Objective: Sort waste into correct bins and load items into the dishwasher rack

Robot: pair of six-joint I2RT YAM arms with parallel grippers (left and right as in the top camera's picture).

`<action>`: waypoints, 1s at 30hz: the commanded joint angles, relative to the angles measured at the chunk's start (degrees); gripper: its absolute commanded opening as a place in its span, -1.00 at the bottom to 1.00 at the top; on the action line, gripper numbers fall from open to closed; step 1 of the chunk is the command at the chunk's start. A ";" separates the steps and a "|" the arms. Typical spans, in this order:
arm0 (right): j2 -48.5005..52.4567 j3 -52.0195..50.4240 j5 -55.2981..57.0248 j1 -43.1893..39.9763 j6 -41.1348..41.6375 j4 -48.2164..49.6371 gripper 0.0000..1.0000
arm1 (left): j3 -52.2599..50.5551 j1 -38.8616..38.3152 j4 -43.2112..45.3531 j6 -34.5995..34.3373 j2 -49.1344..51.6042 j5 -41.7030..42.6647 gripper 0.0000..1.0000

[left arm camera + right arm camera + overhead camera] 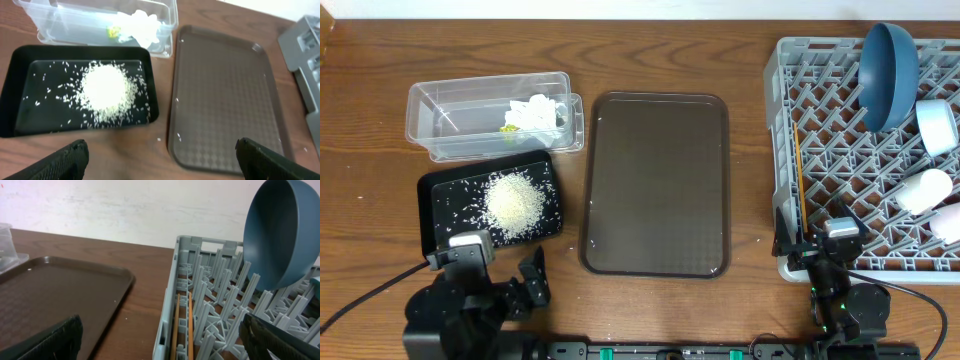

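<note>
The clear tub (440,120) at the back left holds crumpled white napkins (535,112) and a yellow-green wrapper (508,128). In front of it, the black tray (432,200) carries a pile of rice (515,203). The grey rack (790,120) on the right holds the dark-blue bowl (888,75) on edge, a light-blue bowl (937,125), two white cups (925,190) and the chopsticks (801,175) along its left wall. My left gripper (160,150) hangs open near the table's front, before the black tray. My right gripper (161,330) is open over the rack's front left corner. Neither holds anything.
A large brown tray (655,185) lies in the middle between the bins and the rack, with a few stray rice grains at its front left corner (177,100). One grain (159,139) lies on the wood beside it.
</note>
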 commanded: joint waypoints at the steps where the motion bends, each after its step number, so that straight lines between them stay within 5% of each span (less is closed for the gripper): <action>1: -0.39 -0.24 0.35 0.31 -0.87 -0.09 0.98 | -6.78 0.44 3.65 0.76 -4.39 -0.74 0.94; 11: -0.39 -0.24 0.37 0.31 -0.87 -0.09 0.98 | -30.23 0.44 24.59 0.26 -18.03 -0.68 0.93; 23: -0.39 -0.24 0.35 0.31 -0.87 -0.09 0.99 | -47.95 0.42 62.10 4.76 -18.21 -0.76 0.93; 30: -0.37 -0.24 0.35 0.31 -0.87 -0.09 0.99 | -47.93 0.44 57.46 5.29 -18.21 -1.16 0.94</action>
